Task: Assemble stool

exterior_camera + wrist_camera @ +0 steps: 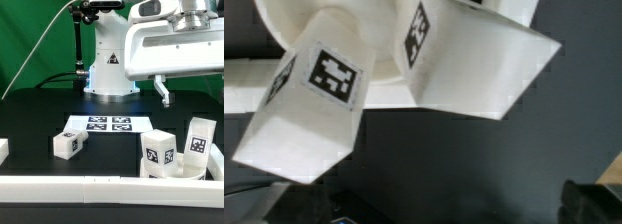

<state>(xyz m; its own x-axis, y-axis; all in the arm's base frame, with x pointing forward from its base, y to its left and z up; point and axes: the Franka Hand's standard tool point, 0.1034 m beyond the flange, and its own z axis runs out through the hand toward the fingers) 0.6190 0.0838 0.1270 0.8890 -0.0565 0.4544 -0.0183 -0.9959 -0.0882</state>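
Gripper hangs over the stool with its jaws spread wide and nothing held. Only one black finger is clear; the other is cut off at the frame edge. The seat sits at the exterior view's right, just behind the border bar, mostly hidden by the bar and by two legs standing on it, left leg and right leg. Whether they are fastened, cannot tell. A loose leg lies just beside the marker board. A white piece is cut off at the exterior view's left and unidentifiable. The wrist view is blurry and filled by both legs.
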